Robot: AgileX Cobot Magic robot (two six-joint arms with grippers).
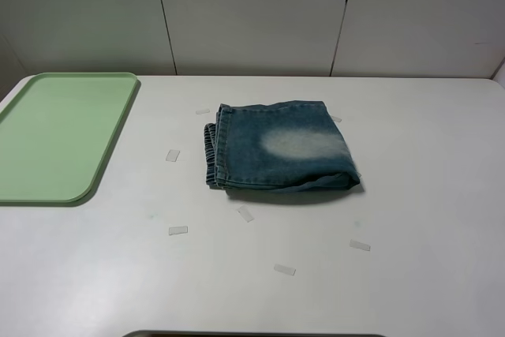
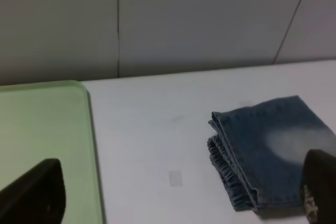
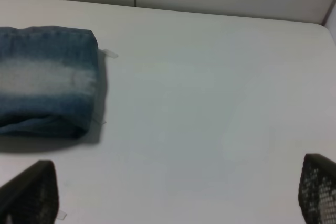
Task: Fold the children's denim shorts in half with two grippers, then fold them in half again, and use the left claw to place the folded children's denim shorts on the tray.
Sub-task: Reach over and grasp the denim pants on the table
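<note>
The children's denim shorts lie folded into a thick blue bundle at the middle of the white table, pale bleached patch on top, gathered waistband toward the tray. The pale green tray rests flat at the table's left side with nothing on it. Neither arm shows in the exterior high view. In the left wrist view the left claw is open, its black fingers spread wide, with the shorts and the tray ahead of it. My right gripper is open too, holding nothing, with the shorts off to one side.
Several small clear tape pieces are stuck on the table around the shorts. A pale panelled wall runs along the table's far edge. The table's near edge shows at the bottom of the exterior high view.
</note>
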